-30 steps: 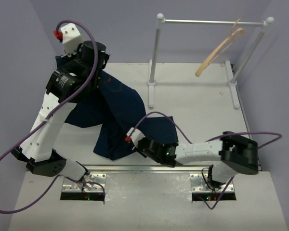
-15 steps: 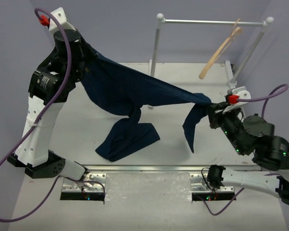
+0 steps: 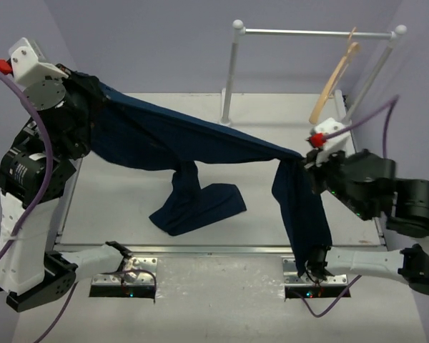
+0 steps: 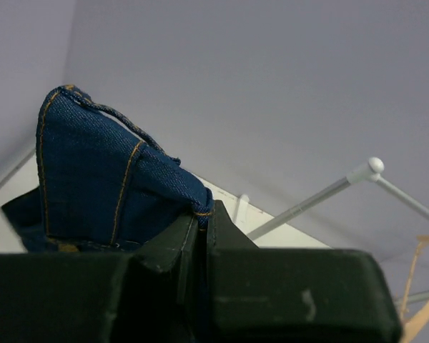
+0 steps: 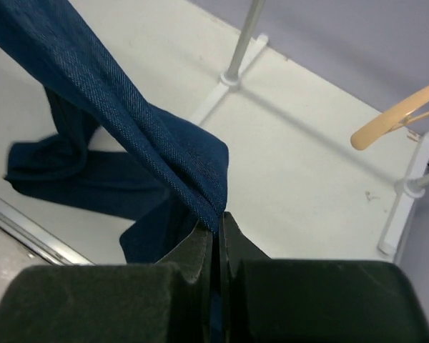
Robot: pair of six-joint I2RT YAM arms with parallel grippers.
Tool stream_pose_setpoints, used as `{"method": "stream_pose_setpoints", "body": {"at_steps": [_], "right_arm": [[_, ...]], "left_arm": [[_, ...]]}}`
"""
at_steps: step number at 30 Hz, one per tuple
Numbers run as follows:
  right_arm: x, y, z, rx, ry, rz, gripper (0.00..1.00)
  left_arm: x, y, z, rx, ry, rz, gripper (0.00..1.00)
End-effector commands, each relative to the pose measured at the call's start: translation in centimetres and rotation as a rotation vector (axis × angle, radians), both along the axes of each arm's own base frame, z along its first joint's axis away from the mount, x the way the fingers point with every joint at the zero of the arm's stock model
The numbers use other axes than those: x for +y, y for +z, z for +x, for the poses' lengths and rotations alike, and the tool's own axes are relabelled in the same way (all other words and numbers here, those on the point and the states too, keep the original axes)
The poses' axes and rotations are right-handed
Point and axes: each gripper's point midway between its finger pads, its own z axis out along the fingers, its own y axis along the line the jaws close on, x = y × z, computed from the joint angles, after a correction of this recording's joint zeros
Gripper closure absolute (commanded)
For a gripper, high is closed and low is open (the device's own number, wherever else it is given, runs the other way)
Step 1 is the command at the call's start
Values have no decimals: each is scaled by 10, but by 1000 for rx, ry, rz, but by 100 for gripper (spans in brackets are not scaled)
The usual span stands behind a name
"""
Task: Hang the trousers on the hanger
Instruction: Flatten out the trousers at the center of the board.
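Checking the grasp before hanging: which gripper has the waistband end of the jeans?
The left gripper: it pinches the trousers at an orange-stitched, belt-looped edge, while the right gripper clamps plain denim farther along a leg.

White table [image 3: 129,193], trousers [image 3: 200,207] leg end crumpled at front-ctr, white rail [image 3: 231,78] feet at back rt.

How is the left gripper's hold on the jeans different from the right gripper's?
The left gripper pinches a thick edge with orange stitching; the right gripper pinches a plain fold of the jeans. The left gripper is at the far left; the right gripper is over on the right. Both are shut on the jeans, which hang stretched between them.
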Motion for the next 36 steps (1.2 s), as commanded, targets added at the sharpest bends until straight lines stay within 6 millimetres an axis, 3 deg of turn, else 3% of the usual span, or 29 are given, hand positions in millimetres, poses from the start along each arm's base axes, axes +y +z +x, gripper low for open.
{"method": "stream_pose_setpoints", "body": {"at_steps": [1,2,4,6,10,14,16,17,19,21,22,24,27,29,32,36], "right_arm": [[2,-72,32,130,-122,-414,99],[-6,-84,47,176,-167,-436,100],[5,-113,75,262,-122,-457,100],[-9,-151,108,390,-149,-480,100],[7,-173,151,492,-147,-499,100],[14,-220,211,612,-130,-549,99],[13,-239,246,636,-209,-513,79],[15,-243,257,640,-253,-486,75],[23,-241,262,624,-290,-421,52],[26,-233,248,597,-305,-349,37],[34,-224,250,536,-299,-279,35],[38,-233,217,519,-290,-164,32],[37,-291,147,634,-242,-77,32],[20,-335,99,727,-294,-45,32],[0,-366,67,788,-419,-16,32],[9,-387,39,846,-365,74,33]], "left_arm": [[25,-25,26,104,213,116,100],[25,-34,31,142,237,142,100],[23,-61,49,245,271,210,100],[26,-87,63,334,317,263,100],[36,-144,98,487,337,294,100],[54,-189,121,581,366,251,100],[65,-202,127,593,404,236,100],[72,-204,131,586,423,230,100],[89,-206,138,578,485,216,100],[106,-210,147,581,550,197,100],[112,-207,150,571,564,182,100],[128,-200,158,544,599,157,100],[130,-194,176,519,591,147,100],[125,-191,187,507,558,124,100],[117,-197,201,523,506,102,100],[109,-190,207,499,466,80,100]]}}
